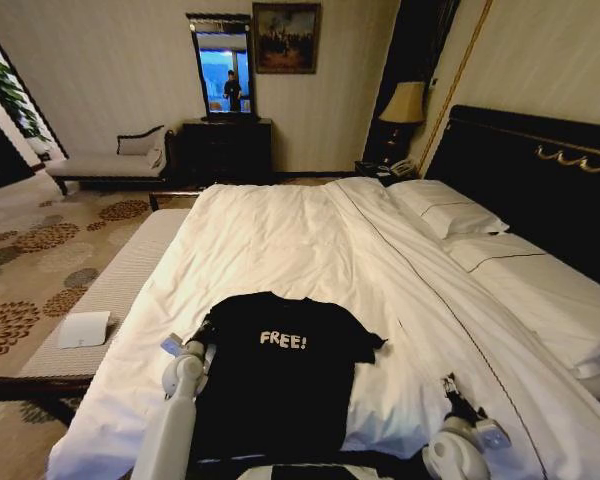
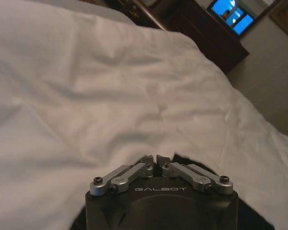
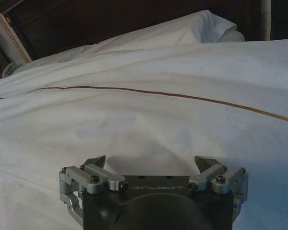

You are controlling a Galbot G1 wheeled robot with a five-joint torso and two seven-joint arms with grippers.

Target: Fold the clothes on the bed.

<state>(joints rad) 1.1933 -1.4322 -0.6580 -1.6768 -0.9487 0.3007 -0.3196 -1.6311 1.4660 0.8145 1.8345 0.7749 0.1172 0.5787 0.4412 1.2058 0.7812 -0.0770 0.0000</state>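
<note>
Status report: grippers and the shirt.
Left gripper shut at T-shirt sleeve edge. Right gripper open over duvet, clear of shirt. Shirt flat, unfolded. Nothing obstructing.

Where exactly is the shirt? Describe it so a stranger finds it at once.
Start at the bed with its white duvet. At the near end lies the shirt, spread flat, the left hand at its sleeve. It is the only black thing there, with white "FREE!" lettering.

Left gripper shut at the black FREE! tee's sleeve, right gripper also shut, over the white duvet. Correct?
Not quite. The right gripper is open: the right wrist view shows its jaws spread wide apart above the white duvet. The rest holds: the left gripper is shut at the sleeve edge of the black FREE! T-shirt.
</note>
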